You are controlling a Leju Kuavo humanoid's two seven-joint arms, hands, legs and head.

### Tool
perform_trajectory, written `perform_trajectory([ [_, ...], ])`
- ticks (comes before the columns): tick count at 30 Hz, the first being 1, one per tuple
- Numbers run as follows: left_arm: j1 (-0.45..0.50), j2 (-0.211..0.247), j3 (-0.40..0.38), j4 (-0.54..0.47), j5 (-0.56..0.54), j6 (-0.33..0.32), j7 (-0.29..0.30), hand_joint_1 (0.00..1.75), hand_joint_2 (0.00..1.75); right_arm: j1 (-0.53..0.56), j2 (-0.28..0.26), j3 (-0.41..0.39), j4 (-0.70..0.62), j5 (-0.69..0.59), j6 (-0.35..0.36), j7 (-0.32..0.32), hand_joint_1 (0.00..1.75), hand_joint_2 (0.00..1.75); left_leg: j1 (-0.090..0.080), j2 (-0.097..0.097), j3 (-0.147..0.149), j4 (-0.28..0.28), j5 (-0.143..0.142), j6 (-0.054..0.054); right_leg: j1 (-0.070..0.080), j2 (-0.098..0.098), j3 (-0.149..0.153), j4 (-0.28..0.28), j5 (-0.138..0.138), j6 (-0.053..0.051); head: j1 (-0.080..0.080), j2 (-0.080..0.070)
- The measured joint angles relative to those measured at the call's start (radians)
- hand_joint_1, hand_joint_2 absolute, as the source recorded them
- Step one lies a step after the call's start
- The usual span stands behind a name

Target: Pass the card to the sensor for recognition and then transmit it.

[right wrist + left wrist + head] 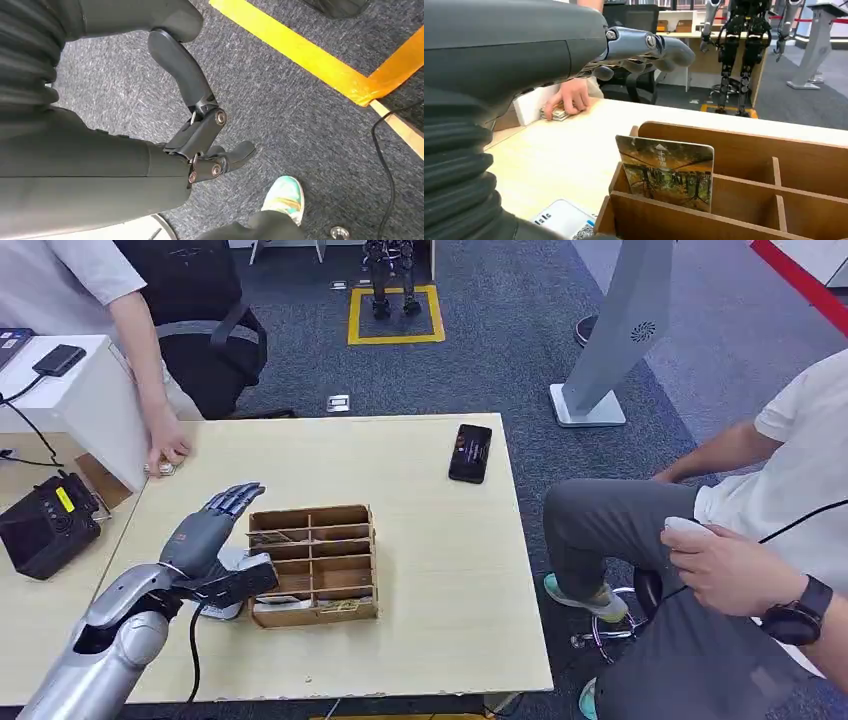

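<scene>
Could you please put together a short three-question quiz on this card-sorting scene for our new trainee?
1. True or false: the left hand already holds the card.
2. Multiple choice: where does the black phone lie? A) inside the wooden organizer; B) flat on the table, toward its far edge; C) in the seated person's hand.
3. Fill in: the picture card stands upright in a ____ of the wooden organizer.

Key:
1. False. Its fingers are spread above the table beside the organizer, holding nothing.
2. B.
3. Compartment, at the organizer's end nearest the left hand.
</scene>
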Motion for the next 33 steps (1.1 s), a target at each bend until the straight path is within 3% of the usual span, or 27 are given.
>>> perform_trajectory([
  [2, 0.000, 0.000, 0.000, 0.000, 0.000, 0.000, 0.000, 1.69, 1.75, 0.000, 0.000, 0.000, 0.000, 0.000, 0.000, 0.000, 0.00, 1.75, 0.000, 0.000, 0.000, 0.000, 0.000, 0.000, 0.000, 0.000, 0.000, 0.000, 0.000, 0.000, 0.000, 0.000],
  [4, 0.000, 0.001, -0.001, 0.000, -0.001, -0.001, 0.000, 1.52, 1.75, 0.000, 0.000, 0.000, 0.000, 0.000, 0.000, 0.000, 0.00, 1.75, 0.000, 0.000, 0.000, 0.000, 0.000, 0.000, 0.000, 0.000, 0.000, 0.000, 0.000, 0.000, 0.000, 0.000],
  [11, -0.002, 0.008, -0.003, 0.000, -0.003, 0.005, -0.003, 1.64, 1.75, -0.001, 0.000, 0.000, 0.000, 0.002, 0.000, 0.000, 0.00, 1.75, 0.000, 0.000, 0.000, 0.000, 0.000, 0.000, 0.000, 0.000, 0.000, 0.000, 0.000, 0.000, 0.000, 0.000],
  [14, -0.003, 0.008, -0.003, 0.000, -0.003, 0.005, -0.002, 1.52, 1.75, -0.001, 0.000, 0.000, 0.000, 0.002, 0.000, 0.000, 0.00, 1.75, 0.000, 0.000, 0.000, 0.000, 0.000, 0.000, 0.000, 0.000, 0.000, 0.000, 0.000, 0.000, 0.000, 0.000],
  [30, -0.004, 0.014, -0.003, 0.000, -0.003, 0.006, -0.002, 1.54, 1.75, -0.001, 0.000, 0.000, 0.000, 0.003, 0.000, -0.001, 0.00, 1.75, 0.000, 0.000, 0.000, 0.000, 0.000, 0.000, 0.000, 0.000, 0.000, 0.000, 0.000, 0.000, 0.000, 0.000],
  [33, -0.004, 0.015, -0.003, 0.000, 0.000, 0.006, -0.002, 1.66, 1.75, -0.001, 0.000, 0.000, 0.000, 0.003, 0.000, -0.001, 0.00, 1.75, 0.000, 0.000, 0.000, 0.000, 0.000, 0.000, 0.000, 0.000, 0.000, 0.000, 0.000, 0.000, 0.000, 0.000],
])
